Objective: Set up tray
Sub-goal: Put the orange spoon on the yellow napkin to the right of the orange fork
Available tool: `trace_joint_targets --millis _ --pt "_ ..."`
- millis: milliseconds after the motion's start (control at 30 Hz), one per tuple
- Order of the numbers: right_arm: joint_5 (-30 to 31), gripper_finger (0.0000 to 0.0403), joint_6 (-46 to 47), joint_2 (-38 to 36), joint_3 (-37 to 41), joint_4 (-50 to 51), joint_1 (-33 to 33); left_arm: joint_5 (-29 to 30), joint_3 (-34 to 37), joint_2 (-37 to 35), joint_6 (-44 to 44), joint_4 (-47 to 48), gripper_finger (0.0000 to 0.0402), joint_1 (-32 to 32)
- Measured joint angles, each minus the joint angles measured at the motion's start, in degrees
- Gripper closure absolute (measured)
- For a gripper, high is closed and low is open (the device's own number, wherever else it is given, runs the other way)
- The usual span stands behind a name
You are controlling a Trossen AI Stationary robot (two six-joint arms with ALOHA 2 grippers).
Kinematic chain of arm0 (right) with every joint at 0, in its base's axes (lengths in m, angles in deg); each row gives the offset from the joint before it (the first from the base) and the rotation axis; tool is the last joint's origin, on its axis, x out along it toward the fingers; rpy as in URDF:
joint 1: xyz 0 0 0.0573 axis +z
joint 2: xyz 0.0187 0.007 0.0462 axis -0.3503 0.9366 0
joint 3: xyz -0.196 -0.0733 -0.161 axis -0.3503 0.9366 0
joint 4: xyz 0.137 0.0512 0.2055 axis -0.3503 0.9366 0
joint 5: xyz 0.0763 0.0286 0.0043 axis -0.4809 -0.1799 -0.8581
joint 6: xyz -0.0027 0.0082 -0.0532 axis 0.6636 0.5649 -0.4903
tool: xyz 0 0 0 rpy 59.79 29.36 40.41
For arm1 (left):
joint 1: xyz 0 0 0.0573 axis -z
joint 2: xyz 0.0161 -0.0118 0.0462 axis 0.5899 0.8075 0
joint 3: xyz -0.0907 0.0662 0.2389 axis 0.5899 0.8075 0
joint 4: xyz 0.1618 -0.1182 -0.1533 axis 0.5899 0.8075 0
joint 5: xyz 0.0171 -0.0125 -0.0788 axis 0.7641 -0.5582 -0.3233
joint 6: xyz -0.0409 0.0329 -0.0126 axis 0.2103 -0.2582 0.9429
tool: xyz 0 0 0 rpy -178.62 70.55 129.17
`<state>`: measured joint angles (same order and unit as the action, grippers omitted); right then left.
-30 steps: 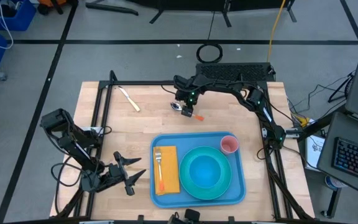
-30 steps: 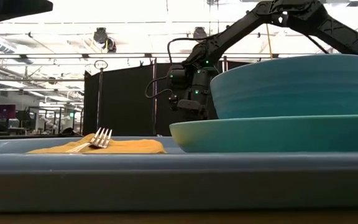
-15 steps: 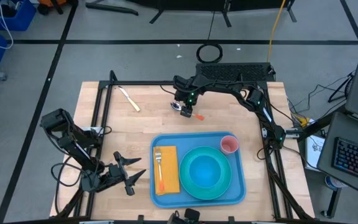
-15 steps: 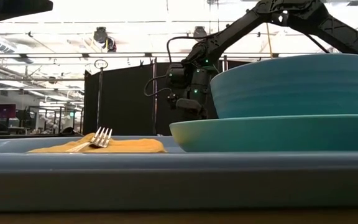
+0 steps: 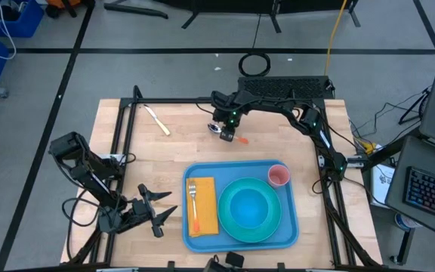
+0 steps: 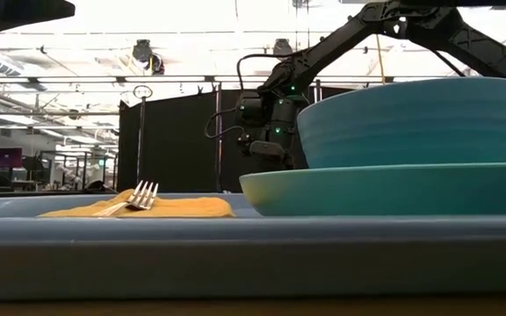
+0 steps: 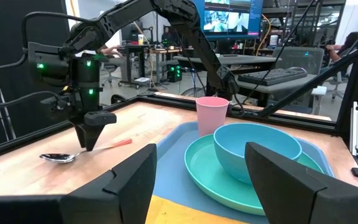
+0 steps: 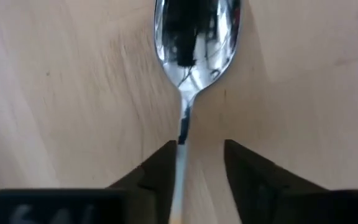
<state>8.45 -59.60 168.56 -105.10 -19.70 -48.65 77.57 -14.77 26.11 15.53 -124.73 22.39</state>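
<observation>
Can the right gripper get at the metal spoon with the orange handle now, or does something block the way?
Probably yes. The right gripper is directly over the metal spoon with the orange handle, its fingers either side of the neck, with only bare wooden table around it.

Right end effector narrower around spoon

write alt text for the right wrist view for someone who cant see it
Close-up of a shiny metal spoon lying on the light wooden table, its handle running down between the two dark fingers of the right pincer. The fingers stand on either side of the handle with a gap showing on one side.
</observation>
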Motion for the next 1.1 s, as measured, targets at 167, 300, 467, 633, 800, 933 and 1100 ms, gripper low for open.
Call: trace_joint_targets --millis 167,300,467,633,800,933,1100 --pt "1.09 0.0364 -2.17 0.00 0.00 2.56 0.17 0.00 0.00 0.02 0.00 0.00 0.0151 0.00" --pt "0.07 0.0394 -3.85 -0.10 0.58 2.26 1.24 0.00 0.00 0.02 -0.02 -0.02 0.0151 0.00" --pt "-5.04 0.0399 -4.34 -0.33 2.43 2.43 2.37 0.00 0.00 0.01 0.00 0.00 0.0151 -0.01" --pt "-8.19 0.0402 -4.16 -0.35 2.51 2.33 2.70 0.02 0.00 0.01 -0.16 -0.02 0.0151 -0.01" --pt "-8.23 0.0402 -4.55 -0.39 2.51 2.56 2.75 0.02 0.00 0.01 -0.17 -0.02 0.0151 0.00" --pt "-7.97 0.0402 -4.73 -0.39 2.51 2.34 2.78 0.02 0.00 0.02 -0.20 -0.02 0.0151 0.00" --pt "-6.02 0.0403 -5.14 -1.32 2.63 1.96 3.29 0.01 0.00 0.00 -0.22 0.00 0.0151 -0.02"
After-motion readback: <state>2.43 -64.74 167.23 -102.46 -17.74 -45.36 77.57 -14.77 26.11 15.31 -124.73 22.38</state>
